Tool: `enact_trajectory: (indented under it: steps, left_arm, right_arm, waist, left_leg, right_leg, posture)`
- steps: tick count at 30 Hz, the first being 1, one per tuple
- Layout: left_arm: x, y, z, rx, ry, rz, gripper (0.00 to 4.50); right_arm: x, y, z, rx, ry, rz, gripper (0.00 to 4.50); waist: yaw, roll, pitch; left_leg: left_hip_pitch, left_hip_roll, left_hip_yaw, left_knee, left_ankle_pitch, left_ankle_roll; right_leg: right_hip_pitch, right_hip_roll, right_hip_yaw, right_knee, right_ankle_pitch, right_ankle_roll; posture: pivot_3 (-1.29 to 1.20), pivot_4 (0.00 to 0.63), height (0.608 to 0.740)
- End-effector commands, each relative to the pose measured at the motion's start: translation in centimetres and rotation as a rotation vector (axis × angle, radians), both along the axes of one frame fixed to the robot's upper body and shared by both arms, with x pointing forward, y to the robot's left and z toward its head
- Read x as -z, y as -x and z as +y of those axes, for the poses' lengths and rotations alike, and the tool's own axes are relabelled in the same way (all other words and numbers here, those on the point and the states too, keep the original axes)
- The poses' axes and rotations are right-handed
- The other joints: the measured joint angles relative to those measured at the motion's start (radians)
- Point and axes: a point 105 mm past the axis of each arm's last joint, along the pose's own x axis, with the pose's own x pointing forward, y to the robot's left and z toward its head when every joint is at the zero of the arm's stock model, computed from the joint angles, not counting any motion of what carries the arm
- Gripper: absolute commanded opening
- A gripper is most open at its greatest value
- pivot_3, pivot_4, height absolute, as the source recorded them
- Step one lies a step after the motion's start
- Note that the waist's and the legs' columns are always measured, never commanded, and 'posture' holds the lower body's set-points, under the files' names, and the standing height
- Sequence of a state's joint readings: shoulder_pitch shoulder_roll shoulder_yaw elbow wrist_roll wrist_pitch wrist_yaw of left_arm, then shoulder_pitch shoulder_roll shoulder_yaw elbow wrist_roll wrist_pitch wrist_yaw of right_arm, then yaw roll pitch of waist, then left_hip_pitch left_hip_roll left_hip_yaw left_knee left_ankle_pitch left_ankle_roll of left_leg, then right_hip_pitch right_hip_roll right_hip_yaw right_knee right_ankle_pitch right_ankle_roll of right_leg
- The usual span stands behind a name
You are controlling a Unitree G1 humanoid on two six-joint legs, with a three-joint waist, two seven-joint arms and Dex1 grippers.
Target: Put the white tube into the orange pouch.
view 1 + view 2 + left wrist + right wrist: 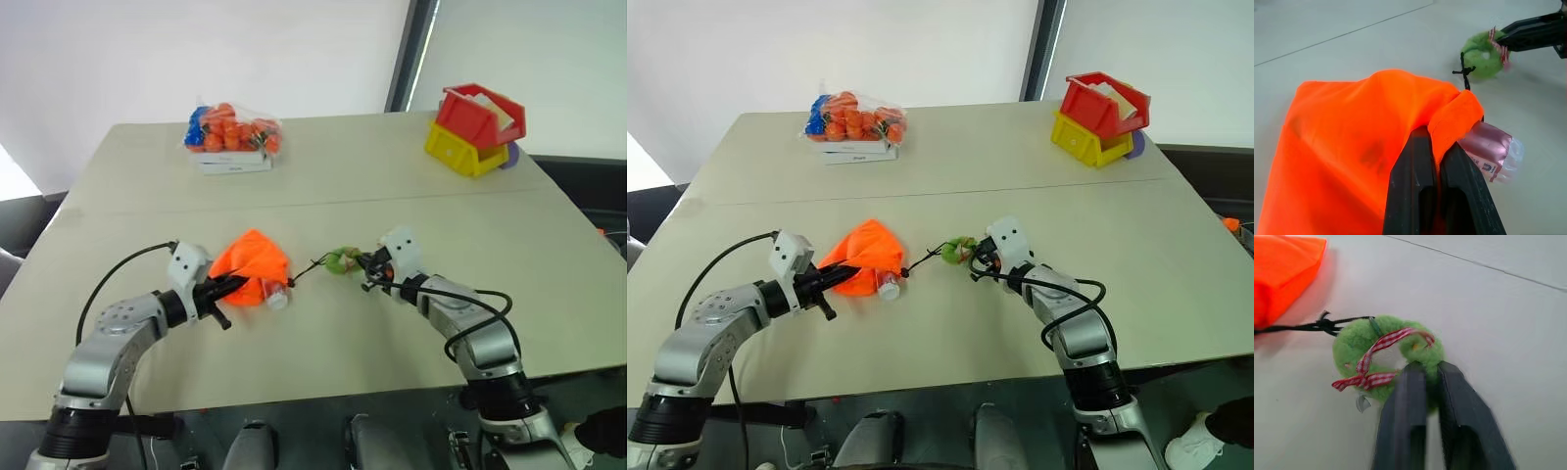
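The orange pouch (251, 264) lay on the counter (392, 196) near its front edge, and everything else is placed from it. The left gripper (1437, 147) reached it from the robot's left, jaws clenched on the fabric hem at the pouch's mouth. The white tube (1493, 152), with its pink label, poked out of that mouth, its clear end resting on the counter just beside the hem. A black cord (1312, 325) ran from the pouch toward the robot's right to a fuzzy green ring (1383, 357) tied with a red-checked ribbon. The right gripper (1431, 372) had its jaws closed on the ring's rim. Well behind the pouch sat a clear bag of orange and blue items (231, 131) on a white box, and far off to the right rear stood stacked red and yellow bins (477, 127).
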State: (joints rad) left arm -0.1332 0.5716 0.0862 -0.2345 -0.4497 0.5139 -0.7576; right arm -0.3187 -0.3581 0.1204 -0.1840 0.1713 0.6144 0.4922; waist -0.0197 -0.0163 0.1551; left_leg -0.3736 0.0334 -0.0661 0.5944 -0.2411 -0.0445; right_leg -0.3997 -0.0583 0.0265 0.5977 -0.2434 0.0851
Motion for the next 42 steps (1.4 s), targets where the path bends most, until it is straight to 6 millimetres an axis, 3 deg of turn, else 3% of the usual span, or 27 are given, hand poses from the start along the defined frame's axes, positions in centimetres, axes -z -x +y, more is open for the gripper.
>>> enact_trajectory:
  steps: [1,2,5,8,10,16,25,35,42]
  left_arm:
    - [-0.8,0.0,-0.9,0.038,0.018,-0.023,0.0]
    - [-0.8,0.1,-1.1,0.041,0.02,-0.022,0.0]
    - [-0.9,0.1,-1.4,0.052,0.027,-0.021,0.0]
    - [-0.9,0.1,-1.6,0.056,0.029,-0.019,0.0]
    - [-1.0,0.1,-1.7,0.058,0.032,-0.019,0.0]
    - [-1.4,-0.1,-1.7,0.057,0.054,-0.011,0.0]
    - [-1.7,-0.2,-1.9,0.061,0.065,-0.008,0.0]
    - [-1.8,0.1,-2.0,0.071,0.071,-0.002,0.0]
    - [-1.2,1.5,-3.2,0.154,0.053,0.047,0.0]
  right_arm:
    - [-2.8,0.8,1.4,-0.063,-0.02,-0.145,2.03]
    - [-3.2,0.8,1.4,-0.053,-0.036,-0.169,2.47]
    - [-4.3,2.1,2.5,-0.138,-0.094,-0.207,2.3]
    - [-4.9,4.1,3.8,-0.26,-0.182,-0.175,1.05]
    - [-4.1,5.1,4.7,-0.334,-0.149,-0.131,0.06]
    - [-0.1,5.8,8.4,-0.484,0.055,-0.021,0.06]
    - [0.2,5.5,11.1,-0.581,0.028,0.059,0.06]
    - [0.3,3.6,11.5,-0.465,0.031,0.023,0.06]
    - [-0.6,1.2,11.9,-0.309,-0.009,-0.077,0.06]
  waist:
    - [0.0,0.0,0.0]
    - [0.001,0.0,0.0]
    - [0.001,0.0,0.0]
    - [0.002,0.0,0.0]
    - [0.002,0.0,0.0]
    - [-0.001,0.0,0.0]
    - [0.003,-0.001,0.0]
    - [0.001,0.0,0.0]
    - [-0.002,0.0,0.0]
  left_leg:
    - [0.0,0.0,0.0,0.0,0.0,0.0]
    - [0.0,0.0,0.0,0.0,0.0,0.0]
    - [0.0,0.0,0.0,0.0,0.0,0.0]
    - [0.0,0.0,0.0,0.0,0.0,0.0]
    - [0.0,0.0,0.0,0.0,0.0,0.0]
    - [0.001,0.0,0.0,0.0,0.0,0.0]
    - [0.0,0.0,0.0,0.0,0.0,0.0]
    - [0.0,0.0,-0.001,0.0,0.0,0.0]
    - [0.0,0.0,-0.001,0.0,0.0,0.0]
  right_leg:
    - [0.0,0.0,0.0,0.0,0.0,0.0]
    - [0.0,0.0,0.0,0.0,0.0,0.0]
    - [0.0,0.0,0.0,0.0,-0.001,0.002]
    - [0.001,0.0,0.0,0.0,-0.002,0.004]
    - [0.001,0.0,0.0,0.0,-0.002,0.004]
    - [0.0,0.0,0.0,0.0,-0.002,0.003]
    - [0.001,0.0,0.0,-0.001,0.0,0.0]
    - [0.0,0.0,0.0,0.0,0.0,0.0]
    - [0.0,0.0,0.0,0.0,0.0,0.0]
  posture:
    - [0.0,0.15,0.74]
    - [0.0,0.15,0.74]
    - [0.0,0.15,0.74]
    - [0.0,0.15,0.74]
    - [0.0,0.15,0.74]
    - [0.0,0.15,0.74]
    - [0.0,0.15,0.74]
    - [0.0,0.15,0.74]
    - [0.0,0.15,0.74]
